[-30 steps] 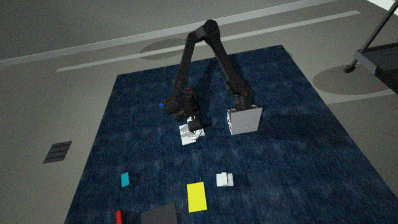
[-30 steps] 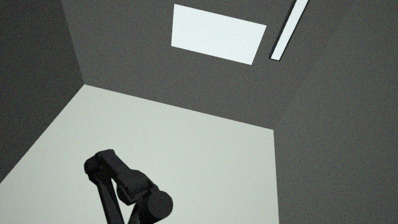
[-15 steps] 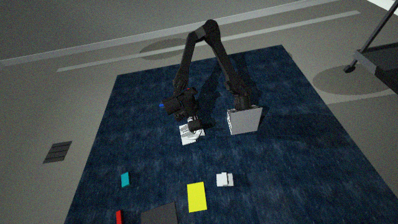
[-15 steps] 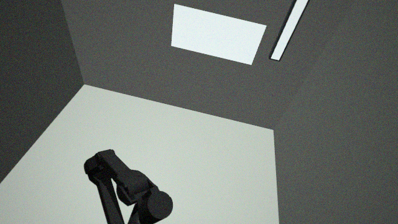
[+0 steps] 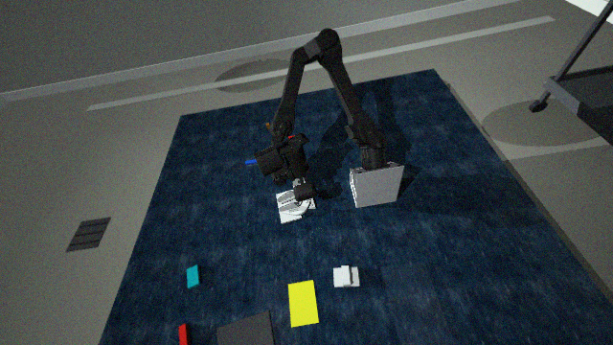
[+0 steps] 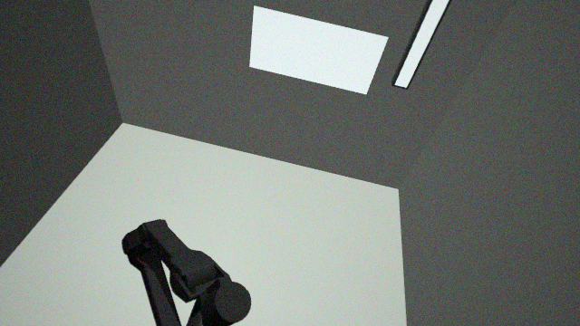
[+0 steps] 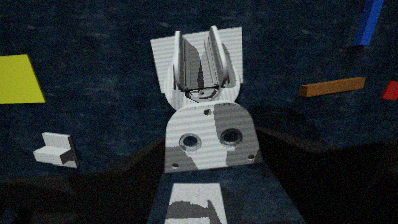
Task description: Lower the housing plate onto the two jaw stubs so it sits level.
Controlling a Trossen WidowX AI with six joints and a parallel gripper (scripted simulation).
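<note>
The white housing plate (image 7: 197, 122), rounded at its far end and pierced by two large holes and smaller ones, is between my fingers in the wrist view. My gripper (image 7: 209, 135) (image 5: 301, 186) is shut on it. Just beyond it are two white jaws, the left jaw (image 7: 177, 60) and the right jaw (image 7: 218, 57), standing side by side over a square white base (image 7: 161, 62) (image 5: 289, 218). The housing plate covers the near ends of the jaws and hides the stubs and pins. I cannot tell whether it touches them or is level. The exterior view shows only the arm's upper part.
A small white stepped block (image 5: 342, 277) (image 7: 52, 152) and a yellow panel (image 5: 303, 304) (image 7: 17, 82) lie on the blue mat (image 5: 230, 240). A cyan block (image 5: 192, 276), red block (image 5: 183, 333) and dark panel (image 5: 249, 331) lie farther off. Orange (image 7: 332, 87) and blue (image 7: 368, 22) bars lie right in the wrist view.
</note>
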